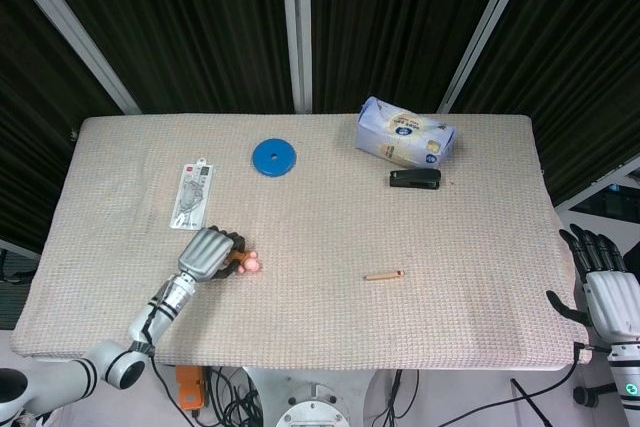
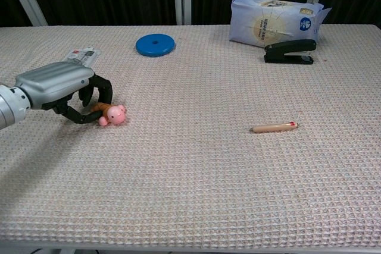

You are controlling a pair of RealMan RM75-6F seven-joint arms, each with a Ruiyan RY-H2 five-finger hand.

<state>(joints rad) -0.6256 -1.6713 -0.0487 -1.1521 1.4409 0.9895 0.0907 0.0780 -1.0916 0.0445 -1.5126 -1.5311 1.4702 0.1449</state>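
Note:
My left hand (image 2: 62, 90) (image 1: 207, 254) lies on the cloth-covered table (image 2: 196, 165) at the front left. Its black fingers curl around a small toy turtle (image 2: 111, 113) (image 1: 247, 264) with a brown shell and a pink head. The shell is mostly hidden inside the fingers; only the pink head pokes out to the right. The toy still rests on the cloth. My right hand (image 1: 603, 287) hangs off the table's right edge with its fingers apart, holding nothing; the chest view does not show it.
A blue disc (image 2: 155, 44) lies at the back left. A packaged item (image 1: 192, 196) sits behind my left hand. A white and blue bag (image 2: 275, 20) and a black stapler (image 2: 290, 52) are back right. A wooden stick (image 2: 274, 127) lies mid-right.

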